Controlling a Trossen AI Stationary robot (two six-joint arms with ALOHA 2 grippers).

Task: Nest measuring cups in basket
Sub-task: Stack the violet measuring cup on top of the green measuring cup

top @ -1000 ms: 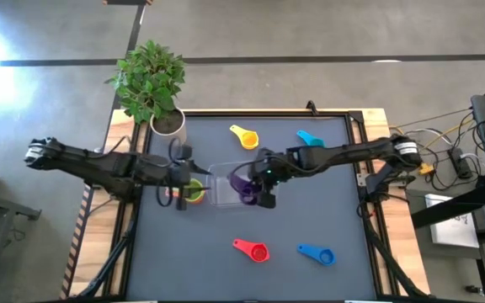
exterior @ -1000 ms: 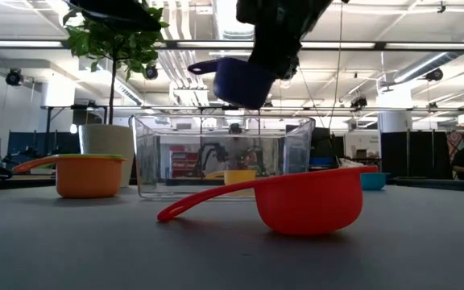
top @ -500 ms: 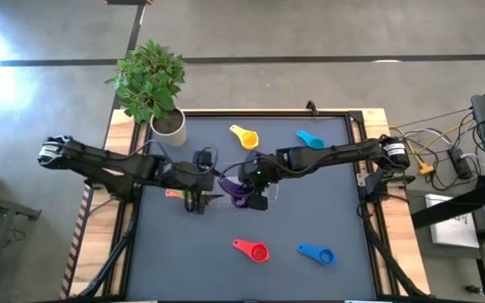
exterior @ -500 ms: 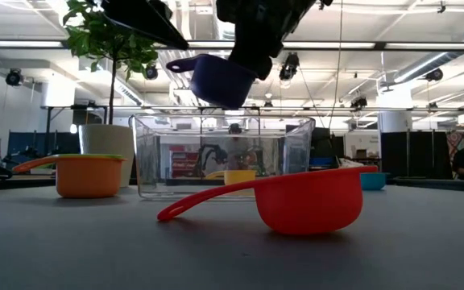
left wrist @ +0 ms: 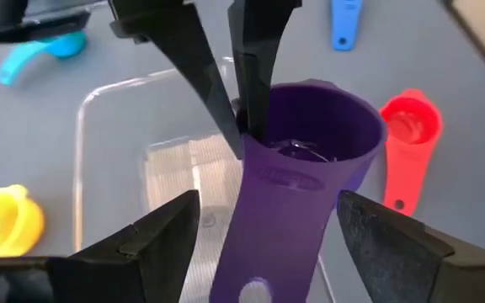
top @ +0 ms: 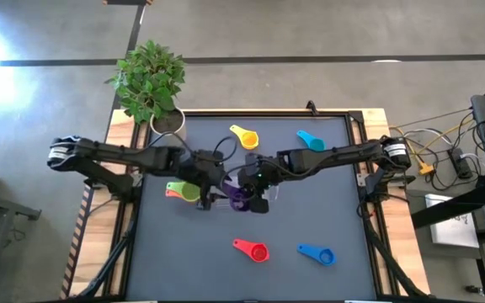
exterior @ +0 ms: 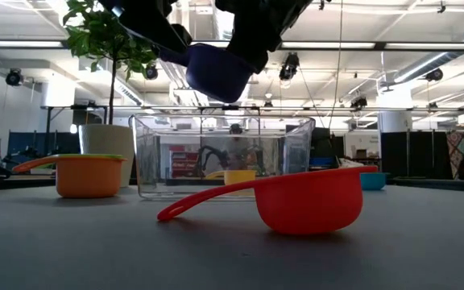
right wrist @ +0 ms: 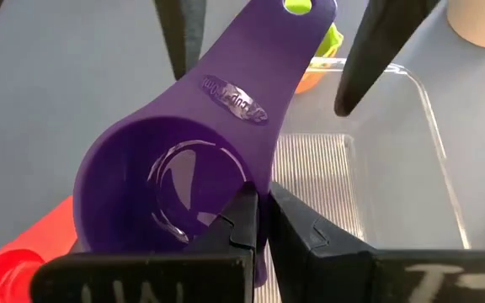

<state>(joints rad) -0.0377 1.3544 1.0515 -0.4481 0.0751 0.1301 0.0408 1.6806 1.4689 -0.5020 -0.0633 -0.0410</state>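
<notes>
Basket [top: 269, 190] mostly hidden under arms; orange cup [top: 172, 193] half hidden by green cup [top: 185, 190].

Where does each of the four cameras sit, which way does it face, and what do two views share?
High view: overhead, facing straight down; both arms reach over the basket.
Low view: table height, facing across the red cup into the room; the arms hang in from above.
Left wrist view: on the left arm, facing the purple cup; the left gripper, open, straddles its handle.
Right wrist view: on the right arm; the right gripper pinches the purple cup's rim.
Shared: both wrist views show the purple cup above the basket.
</notes>
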